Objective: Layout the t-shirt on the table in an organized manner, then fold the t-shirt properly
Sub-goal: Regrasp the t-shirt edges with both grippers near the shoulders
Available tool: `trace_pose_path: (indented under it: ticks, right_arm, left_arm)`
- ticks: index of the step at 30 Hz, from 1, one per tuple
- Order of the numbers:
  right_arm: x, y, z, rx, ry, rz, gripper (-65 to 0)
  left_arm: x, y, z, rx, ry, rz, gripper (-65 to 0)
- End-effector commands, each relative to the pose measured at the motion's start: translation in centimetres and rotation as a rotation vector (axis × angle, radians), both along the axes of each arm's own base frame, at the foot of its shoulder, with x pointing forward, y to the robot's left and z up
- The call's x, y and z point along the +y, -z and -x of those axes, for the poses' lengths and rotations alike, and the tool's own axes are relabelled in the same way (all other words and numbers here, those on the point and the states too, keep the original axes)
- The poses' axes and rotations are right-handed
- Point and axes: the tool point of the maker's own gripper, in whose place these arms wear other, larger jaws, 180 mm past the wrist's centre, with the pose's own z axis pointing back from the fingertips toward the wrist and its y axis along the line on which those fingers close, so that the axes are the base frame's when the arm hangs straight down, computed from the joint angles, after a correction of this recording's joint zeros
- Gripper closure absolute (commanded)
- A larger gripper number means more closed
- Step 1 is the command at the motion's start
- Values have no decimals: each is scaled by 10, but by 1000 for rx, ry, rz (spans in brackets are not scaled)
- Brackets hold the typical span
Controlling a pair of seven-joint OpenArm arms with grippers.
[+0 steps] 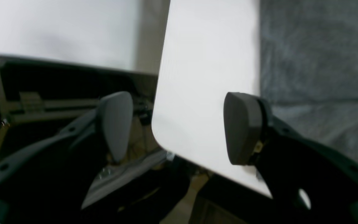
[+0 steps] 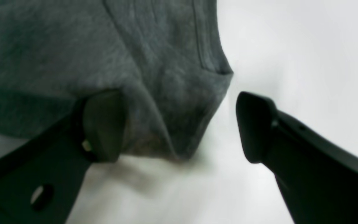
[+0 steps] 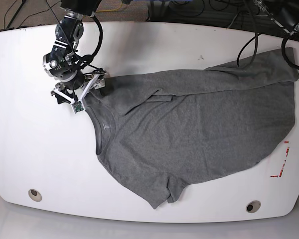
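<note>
Hovering w/ jaws apart, right tool straddles a shirt corner; shirt lies mostly flat with a few folds mid-worktop. Left tool, also apart, sits off shirt's far edge, empty. Risk: pinching a doubled layer, dragging folds tighter.

You get even, bright overhead light in the base view; the table glares softly, while both wrist views are blurred, close parts unfocused.
</note>
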Motion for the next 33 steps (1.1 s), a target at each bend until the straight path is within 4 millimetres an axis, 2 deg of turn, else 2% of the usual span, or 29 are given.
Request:
trace_pose_path:
  ticks: [1, 6, 8, 10, 17, 20, 27, 33]
  right_arm:
    - [0, -8, -14, -40, 1, -15, -531]
    - [2, 4, -19, -10, 4, -43, -520]
    - [3, 8, -20, -1, 5, -52, -484]
    - [6, 10, -22, -2, 5, -63, -434]
    - [13, 18, -21, -3, -1, -96, -233]
    - [13, 21, -19, 4, 1, -98, -178]
    - [10, 25, -12, 18, 7, -95, -108]
    - [9, 26, -10, 22, 7, -93, -84]
  left_arm:
    - [8, -14, 2, -24, -9, -34, -422]
    - [19, -6, 27, 14, -56, -36, -421]
    - [22, -4, 34, 21, -68, -36, -421]
    - [23, -3, 38, 16, -68, -36, -421]
    - [19, 28, 51, 17, -59, 25, -421]
    - [22, 42, 63, 51, -81, 56, -421]
    - [29, 84, 86, 106, -163, 179, -421]
    - [19, 110, 94, 133, -183, 255, -421]
